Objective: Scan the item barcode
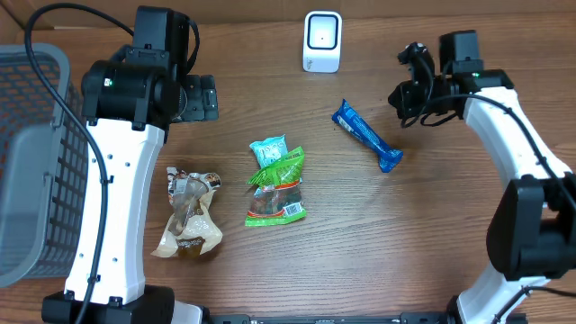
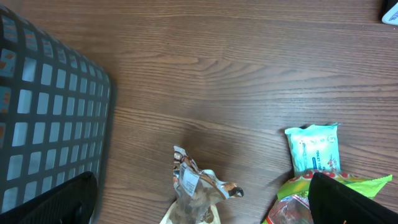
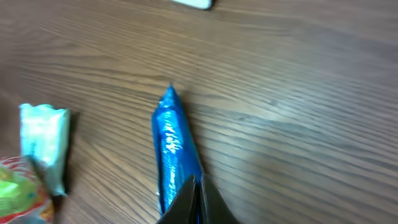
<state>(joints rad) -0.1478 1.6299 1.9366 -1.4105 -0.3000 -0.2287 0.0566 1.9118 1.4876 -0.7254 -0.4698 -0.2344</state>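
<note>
A blue wrapped bar (image 1: 367, 137) lies slanted on the wooden table, right of centre. My right gripper (image 1: 405, 93) hovers just beyond the bar's far right side. In the right wrist view its fingers (image 3: 198, 182) are pressed together above the bar (image 3: 175, 149), with nothing between them. A white barcode scanner (image 1: 322, 40) stands at the back middle. My left gripper (image 1: 196, 97) is at the back left, wide open. In the left wrist view it (image 2: 202, 202) hangs empty above a brown snack bag (image 2: 196, 190).
A teal packet (image 1: 268, 151), a green snack bag (image 1: 277, 191) and the brown snack bag (image 1: 189, 214) lie left of centre. A grey mesh basket (image 1: 27, 162) fills the left edge of the table.
</note>
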